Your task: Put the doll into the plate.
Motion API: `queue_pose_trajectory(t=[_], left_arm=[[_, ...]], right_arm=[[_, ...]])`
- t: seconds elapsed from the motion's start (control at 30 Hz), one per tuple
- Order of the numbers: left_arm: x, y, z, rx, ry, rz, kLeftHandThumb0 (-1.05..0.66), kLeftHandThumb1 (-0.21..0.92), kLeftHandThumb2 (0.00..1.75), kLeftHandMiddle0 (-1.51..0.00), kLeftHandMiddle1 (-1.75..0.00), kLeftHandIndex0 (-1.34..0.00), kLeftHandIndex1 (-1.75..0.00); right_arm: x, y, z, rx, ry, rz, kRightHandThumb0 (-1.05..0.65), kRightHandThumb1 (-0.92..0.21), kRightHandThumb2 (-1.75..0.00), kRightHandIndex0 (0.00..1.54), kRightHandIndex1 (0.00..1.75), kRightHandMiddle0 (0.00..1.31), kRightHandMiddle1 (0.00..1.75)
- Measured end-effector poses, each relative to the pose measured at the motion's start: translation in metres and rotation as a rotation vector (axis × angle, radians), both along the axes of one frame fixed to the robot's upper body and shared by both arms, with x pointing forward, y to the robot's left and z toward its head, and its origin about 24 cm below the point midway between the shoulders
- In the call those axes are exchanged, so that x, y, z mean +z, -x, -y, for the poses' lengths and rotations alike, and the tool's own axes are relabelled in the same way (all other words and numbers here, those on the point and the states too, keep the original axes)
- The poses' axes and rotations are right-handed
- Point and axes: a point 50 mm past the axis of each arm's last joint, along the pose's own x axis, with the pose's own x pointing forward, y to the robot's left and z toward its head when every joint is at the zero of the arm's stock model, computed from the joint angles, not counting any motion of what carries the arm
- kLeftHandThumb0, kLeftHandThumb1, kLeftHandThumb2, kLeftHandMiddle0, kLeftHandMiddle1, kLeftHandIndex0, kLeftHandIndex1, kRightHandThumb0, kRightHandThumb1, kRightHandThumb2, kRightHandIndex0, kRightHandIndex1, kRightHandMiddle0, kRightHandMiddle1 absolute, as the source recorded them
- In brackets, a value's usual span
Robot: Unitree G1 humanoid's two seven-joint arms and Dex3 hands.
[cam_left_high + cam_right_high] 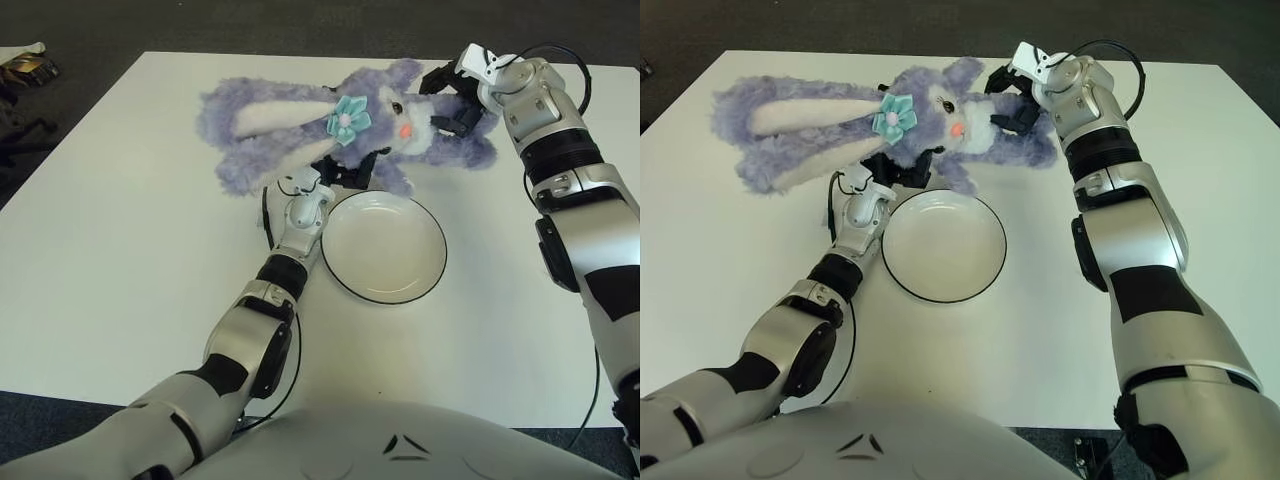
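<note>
Left eye view: one purple plush bunny doll (pixel 340 130) and one white plate (pixel 384 247) on the white table (pixel 120 230). The doll is held just beyond the plate's far rim — left hand (pixel 335 170) clamped under its head, right hand (pixel 455 105) gripping its body.

Right eye view: same picture — one doll, one plate, two hands holding.

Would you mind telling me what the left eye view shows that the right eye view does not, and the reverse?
Only the left eye view shows the dark clutter on the floor off the table's far left corner. The right eye view shows more of the right arm's lower segments. Both show the fluffy purple rabbit doll held by the left hand and right hand beyond the round white black-rimmed plate on the white table.
</note>
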Motion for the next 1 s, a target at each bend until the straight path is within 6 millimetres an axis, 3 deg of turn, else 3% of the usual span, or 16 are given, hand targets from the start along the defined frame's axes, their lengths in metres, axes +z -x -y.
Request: queue_pose_trajectory(t=[0.23,1.0], left_arm=[[-0.004,0.0034,0.0022,-0.054,0.033,-0.015,0.0,0.03,1.65,-0.84,-1.75,-0.59,-1.74],[-0.0076,0.007,0.0061,-0.139,0.098,-0.055,0.0,0.07,1.59,-0.82,-1.68,-0.57,-1.75]], right_arm=[[0.0,0.0008,-0.0012,0.004,-0.005,0.034,0.0,0.05,-1.68,0.94,1.58,0.67,1.75],[0.0006,0.0028,-0.0006,-0.008,-0.061,0.017,0.0,0.06,-1.71,0.93,1.64,0.66,1.75]])
